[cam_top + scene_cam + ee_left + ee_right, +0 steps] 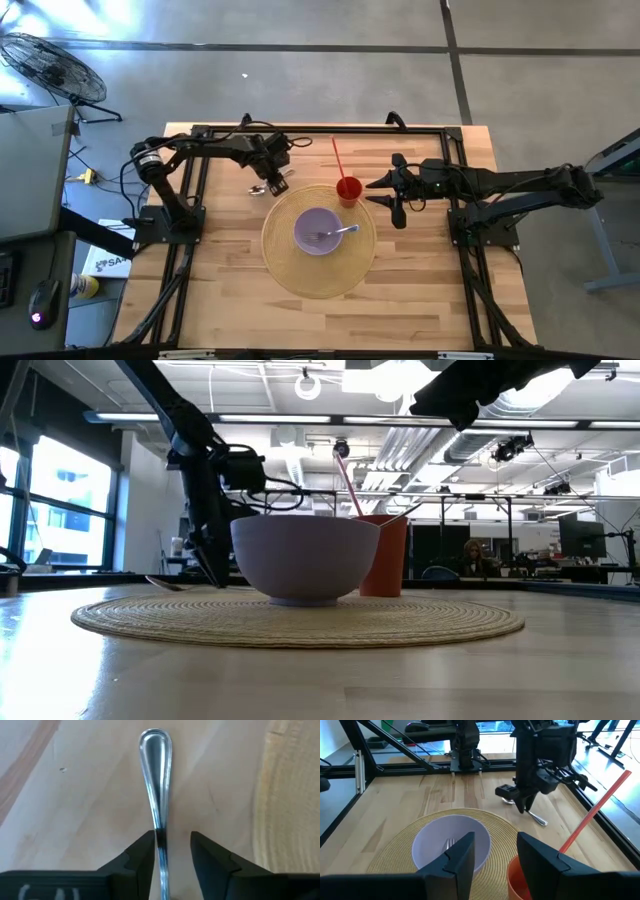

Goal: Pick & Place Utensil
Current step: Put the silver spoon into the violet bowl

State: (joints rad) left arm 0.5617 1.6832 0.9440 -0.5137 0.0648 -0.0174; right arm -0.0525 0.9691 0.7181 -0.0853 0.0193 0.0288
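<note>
Spoon [156,780] flat on wooden table [220,290], handle running between left gripper [170,852] fingers, which stand slightly apart, not clamped. Spoon just off 10 o'clock edge of woven mat [283,270]. Purple bowl [318,231] with fork [340,233] at mat centre; red cup [348,190] with straw at 1 o'clock. Right gripper [398,198] fingers apart, hovering beside cup. Floor fan [52,68] beyond table; person [474,556] seated in office behind.

1. Left gripper [277,186] straddles spoon [156,780] on bare wood; woven placemat [290,270] edge just beside it.
2. Red cup [348,190] with straw [338,158] stands between the grippers, blocking the direct path.
3. Bowl [318,231] with fork [338,234] fills placemat centre.
4. Front tabletop [250,320] open.
</note>
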